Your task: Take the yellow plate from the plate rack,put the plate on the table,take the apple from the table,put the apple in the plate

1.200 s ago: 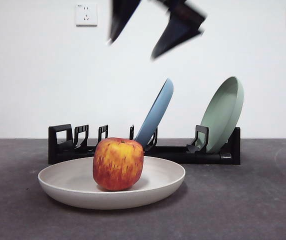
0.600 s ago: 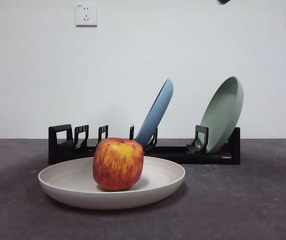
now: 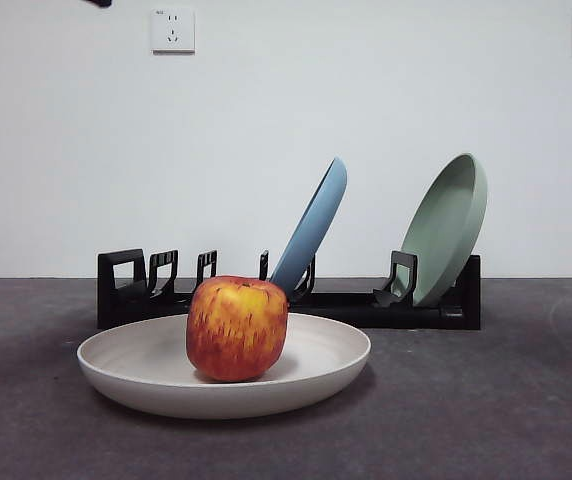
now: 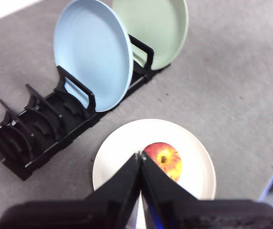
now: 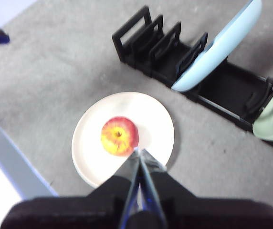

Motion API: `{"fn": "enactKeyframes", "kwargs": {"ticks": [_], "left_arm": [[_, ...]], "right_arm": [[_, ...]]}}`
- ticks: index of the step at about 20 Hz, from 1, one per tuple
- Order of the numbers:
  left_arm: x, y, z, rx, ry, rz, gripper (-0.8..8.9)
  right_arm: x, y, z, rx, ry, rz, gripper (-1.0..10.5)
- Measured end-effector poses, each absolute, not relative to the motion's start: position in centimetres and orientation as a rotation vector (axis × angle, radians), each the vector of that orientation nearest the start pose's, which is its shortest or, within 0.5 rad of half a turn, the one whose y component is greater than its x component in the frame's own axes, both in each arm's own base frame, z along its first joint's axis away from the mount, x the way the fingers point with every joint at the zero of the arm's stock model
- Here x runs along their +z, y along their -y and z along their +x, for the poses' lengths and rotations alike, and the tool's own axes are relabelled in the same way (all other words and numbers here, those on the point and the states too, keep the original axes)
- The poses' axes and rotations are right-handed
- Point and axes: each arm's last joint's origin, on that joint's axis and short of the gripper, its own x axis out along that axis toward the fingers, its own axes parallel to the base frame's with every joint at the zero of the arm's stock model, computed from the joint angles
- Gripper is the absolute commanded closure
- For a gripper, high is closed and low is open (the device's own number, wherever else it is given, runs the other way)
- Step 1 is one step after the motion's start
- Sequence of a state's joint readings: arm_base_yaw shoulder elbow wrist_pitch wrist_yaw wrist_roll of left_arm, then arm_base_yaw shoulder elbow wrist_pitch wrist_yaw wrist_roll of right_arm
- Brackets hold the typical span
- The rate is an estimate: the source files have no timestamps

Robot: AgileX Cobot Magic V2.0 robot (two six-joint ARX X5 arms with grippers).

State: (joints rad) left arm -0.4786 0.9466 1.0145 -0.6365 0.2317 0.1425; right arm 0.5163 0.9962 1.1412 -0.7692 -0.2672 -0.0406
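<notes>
The apple (image 3: pixel 237 328) rests upright in the yellow plate (image 3: pixel 116 368), which lies flat on the table (image 3: pixel 506 400) in front of the plate rack (image 3: pixel 126 290). From high above, the left wrist view shows the apple (image 4: pixel 164 160) in the plate (image 4: pixel 117 162), with my left gripper (image 4: pixel 139 155) shut and holding nothing. My right gripper (image 5: pixel 137 151) is also shut and empty, high over the apple (image 5: pixel 119 135) and plate (image 5: pixel 151 119). Neither gripper touches anything.
A blue plate (image 3: pixel 311 225) and a sage-green plate (image 3: pixel 446 225) lean in the rack's right half; its left slots (image 3: pixel 181 268) hold nothing. A black arm tip (image 3: pixel 98 3) shows at the top left corner. The table's edge (image 5: pixel 12 171) runs near the plate.
The open gripper that hung at the top of the front view has lifted out of sight. Only a small black tip shows now at the top left. Apple and plate have not moved.
</notes>
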Motion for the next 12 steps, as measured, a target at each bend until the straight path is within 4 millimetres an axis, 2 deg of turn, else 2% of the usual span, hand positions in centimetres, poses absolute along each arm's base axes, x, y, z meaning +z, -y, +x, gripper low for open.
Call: {"fn": "enactKeyframes", "kwargs": {"ticks": [3,8,10,12], "left_arm": [[31.5,8.1,14.6,-0.635,-0.467,0.146,8.22],[25.9,6.6,11.9,-0.587,-0.493,0.038,8.22],[24.9,6.3,11.4,-0.577,-0.472,0.007,8.22],[24.9,6.2,11.3,-0.570,-0.452,-0.012,8.22]], "right_arm": [[34.0,-9.4,15.1,0.754,-0.552,-0.066,9.6],[28.1,-8.7,13.8,0.727,-0.605,0.014,9.6],[26.4,-8.6,13.5,0.723,-0.606,0.027,9.6],[25.5,-8.6,13.5,0.678,-0.610,0.015,9.5]]}}
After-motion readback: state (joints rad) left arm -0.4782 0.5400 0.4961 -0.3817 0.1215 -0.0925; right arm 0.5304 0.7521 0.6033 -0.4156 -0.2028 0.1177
